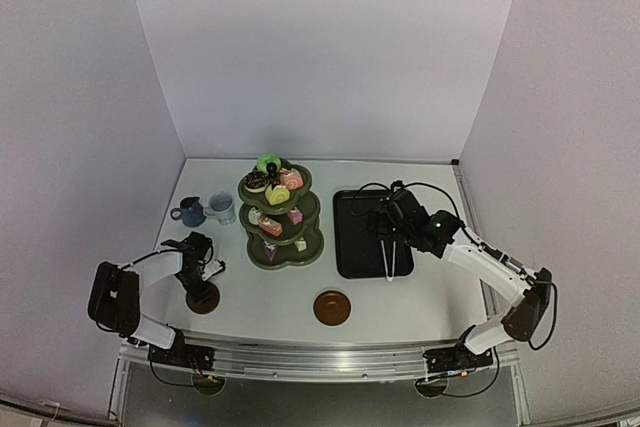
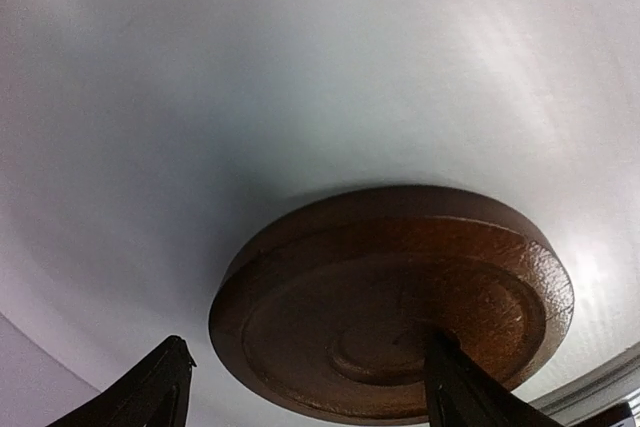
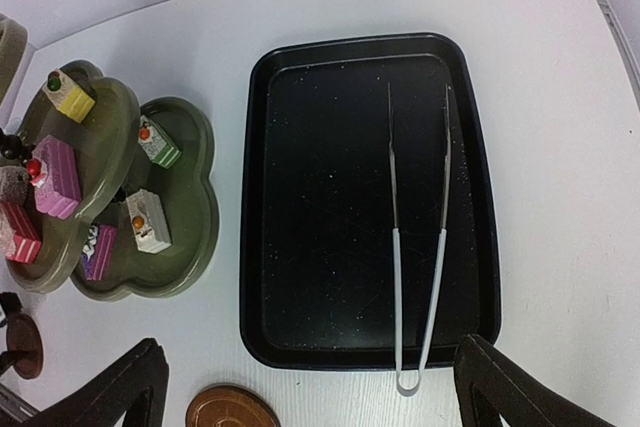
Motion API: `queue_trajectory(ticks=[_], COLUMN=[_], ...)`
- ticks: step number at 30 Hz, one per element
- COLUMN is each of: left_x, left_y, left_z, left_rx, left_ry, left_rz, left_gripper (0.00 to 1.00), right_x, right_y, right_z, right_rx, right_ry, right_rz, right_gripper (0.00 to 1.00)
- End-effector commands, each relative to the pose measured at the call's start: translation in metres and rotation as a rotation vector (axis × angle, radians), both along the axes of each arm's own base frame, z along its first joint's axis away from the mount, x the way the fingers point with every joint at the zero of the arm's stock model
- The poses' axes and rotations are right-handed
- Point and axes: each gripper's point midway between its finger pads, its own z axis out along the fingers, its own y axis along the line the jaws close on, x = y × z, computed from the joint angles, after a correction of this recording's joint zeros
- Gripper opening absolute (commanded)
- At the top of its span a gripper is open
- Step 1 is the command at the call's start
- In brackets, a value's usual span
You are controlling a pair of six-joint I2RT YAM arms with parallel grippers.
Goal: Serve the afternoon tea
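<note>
Near edge of bench: left saucer lay bare under L fingers, which stood wide apart w/ nothing held. Second saucer also bare, mid-bench. R fingers were spread fully, empty, over black tray w/ tongs lying in it. Further back, dark-blue cup and white cup sat beside the stand, off the saucers. Cakes on tiers looked done — cups onto saucers left, I'd judge.
</note>
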Motion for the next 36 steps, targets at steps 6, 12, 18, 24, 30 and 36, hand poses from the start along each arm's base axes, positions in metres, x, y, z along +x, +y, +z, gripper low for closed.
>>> queue_trajectory(ticks=[6, 12, 18, 24, 30, 36], left_x=[-0.024, -0.024, -0.011, 0.004, 0.013, 0.015], left_y=[-0.098, -0.170, -0.201, -0.224, -0.257, -0.269], left_z=[-0.016, -0.016, -0.036, -0.035, -0.020, -0.023], left_rx=[-0.055, -0.087, -0.049, -0.091, -0.162, -0.162], left_ry=[0.068, 0.001, -0.031, -0.077, -0.108, -0.110], left_rz=[-0.349, -0.590, -0.662, -0.708, -0.752, -0.784], left_gripper=[0.80, 0.80, 0.79, 0.78, 0.78, 0.78], right_x=[0.001, -0.004, -0.005, -0.005, -0.004, -0.006], right_y=[0.011, 0.007, 0.009, 0.010, 0.013, 0.013], right_z=[0.012, 0.013, 0.015, 0.015, 0.013, 0.015], right_rx=[0.049, 0.059, 0.065, 0.065, 0.065, 0.068], right_ry=[-0.021, -0.026, -0.024, -0.027, -0.018, -0.022], right_rz=[-0.003, -0.022, -0.013, -0.015, -0.011, -0.007], right_gripper=[0.97, 0.97, 0.97, 0.97, 0.97, 0.97])
